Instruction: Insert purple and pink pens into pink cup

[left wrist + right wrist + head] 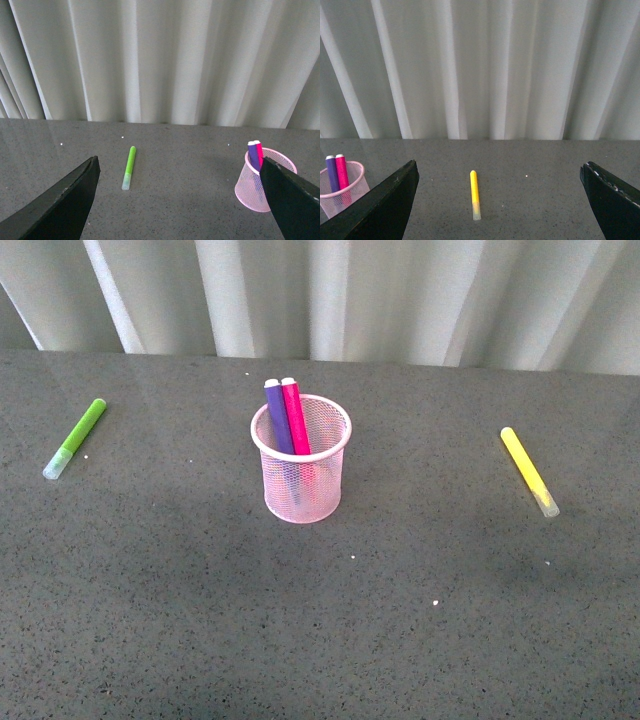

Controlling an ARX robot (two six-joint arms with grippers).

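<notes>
Pink wire mesh forms the cup [300,475], which stands upright near the middle of the grey table [320,640]. Both task pens are inside it, leaning side by side against the far rim: the purple pen [278,418] on the left, the pink pen [295,417] touching it on the right. A lime-green marker [76,438] lies far left, a yellow marker [528,471] far right. The left gripper [180,200] and right gripper [497,200] both have fingers spread wide, holding nothing.
</notes>
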